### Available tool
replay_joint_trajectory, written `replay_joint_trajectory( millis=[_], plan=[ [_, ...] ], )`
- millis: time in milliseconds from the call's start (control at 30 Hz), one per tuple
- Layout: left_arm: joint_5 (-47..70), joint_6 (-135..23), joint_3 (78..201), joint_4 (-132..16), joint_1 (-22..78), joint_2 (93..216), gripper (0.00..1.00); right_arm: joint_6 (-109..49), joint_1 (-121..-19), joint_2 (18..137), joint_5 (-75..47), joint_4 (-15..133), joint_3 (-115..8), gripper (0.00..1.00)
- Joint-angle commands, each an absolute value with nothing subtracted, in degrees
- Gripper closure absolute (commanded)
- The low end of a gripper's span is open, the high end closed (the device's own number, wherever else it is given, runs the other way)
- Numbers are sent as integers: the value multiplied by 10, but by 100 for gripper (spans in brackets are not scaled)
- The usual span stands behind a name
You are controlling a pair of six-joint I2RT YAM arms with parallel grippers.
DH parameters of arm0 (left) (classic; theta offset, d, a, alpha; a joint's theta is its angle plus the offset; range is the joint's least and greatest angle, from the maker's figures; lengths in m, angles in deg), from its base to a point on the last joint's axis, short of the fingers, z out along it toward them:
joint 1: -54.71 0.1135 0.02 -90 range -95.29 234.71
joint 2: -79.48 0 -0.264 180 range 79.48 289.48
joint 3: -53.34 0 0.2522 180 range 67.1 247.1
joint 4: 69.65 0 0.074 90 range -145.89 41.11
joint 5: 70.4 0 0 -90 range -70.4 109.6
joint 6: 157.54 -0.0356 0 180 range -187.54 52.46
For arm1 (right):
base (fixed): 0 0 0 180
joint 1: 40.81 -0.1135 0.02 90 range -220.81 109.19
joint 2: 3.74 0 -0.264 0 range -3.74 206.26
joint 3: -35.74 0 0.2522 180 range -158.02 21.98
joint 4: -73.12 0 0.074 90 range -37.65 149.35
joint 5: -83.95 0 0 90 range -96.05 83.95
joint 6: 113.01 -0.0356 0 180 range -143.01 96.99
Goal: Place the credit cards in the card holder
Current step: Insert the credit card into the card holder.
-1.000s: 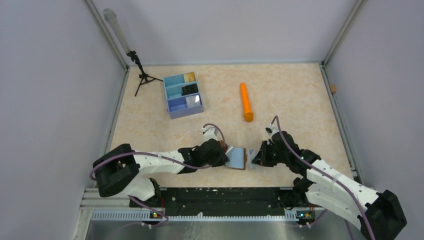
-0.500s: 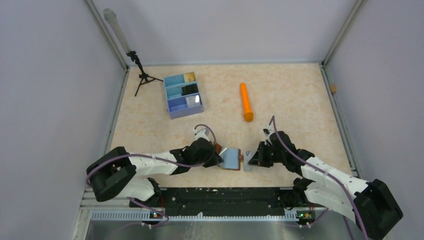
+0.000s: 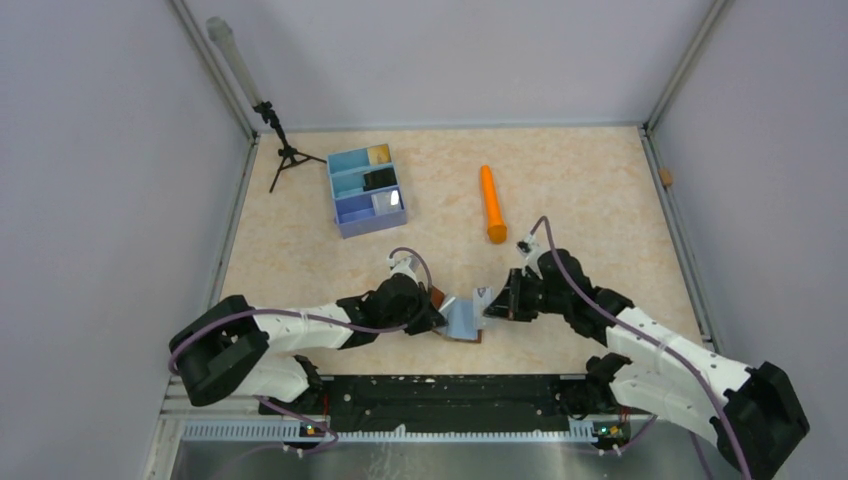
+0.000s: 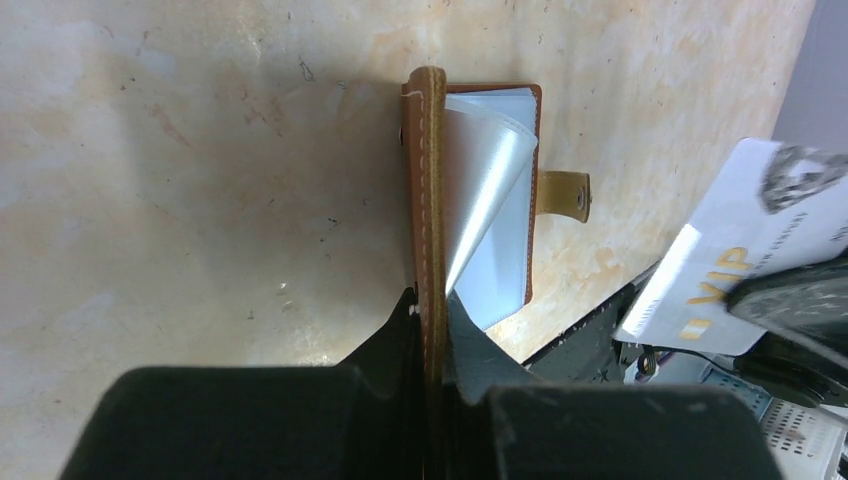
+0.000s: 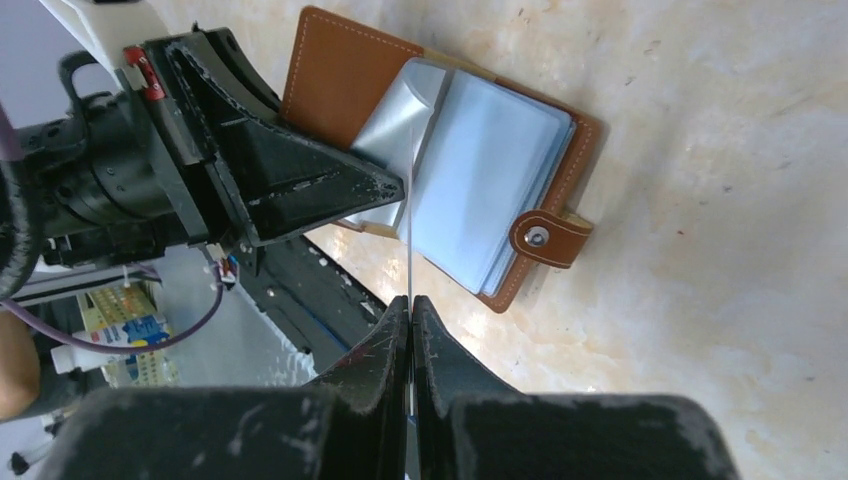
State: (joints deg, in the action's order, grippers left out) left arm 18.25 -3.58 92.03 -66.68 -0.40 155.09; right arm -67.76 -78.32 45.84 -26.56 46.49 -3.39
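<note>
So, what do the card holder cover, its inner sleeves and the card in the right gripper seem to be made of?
The card holder cover looks like tan leather or an imitation, matte, with pale stitching along its edge. The inner sleeves seem thin clear plastic, glossy and curling. The card is probably stiff plastic: white, smooth, printed VIP.

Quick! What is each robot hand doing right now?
Left gripper: closed, holding the card holder by its brown cover.
Right gripper: closed, holding a white card.
</note>
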Motion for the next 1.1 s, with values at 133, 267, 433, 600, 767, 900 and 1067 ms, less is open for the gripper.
replay_joint_trajectory(
  millis=[133,267,433,600,767,900,1067],
  plan=[
    [174,-35,924,-702,0,1562,100,-701,-855,582,-189,453,-105,100],
    [182,-35,922,-700,0,1563,100,-713,-854,610,-173,457,-93,100],
    [187,-35,919,-698,0,1573,100,-730,-849,623,-186,479,-53,100],
    [186,-35,919,-699,0,1577,100,-743,-842,613,-186,488,-22,100],
    [187,-35,919,-698,0,1579,100,-750,-836,606,-183,492,-7,100],
    [188,-33,917,-698,0,1579,100,-758,-835,592,-163,478,-1,100],
    [191,-30,914,-696,0,1575,100,-761,-829,556,-138,441,2,100]
  ],
)
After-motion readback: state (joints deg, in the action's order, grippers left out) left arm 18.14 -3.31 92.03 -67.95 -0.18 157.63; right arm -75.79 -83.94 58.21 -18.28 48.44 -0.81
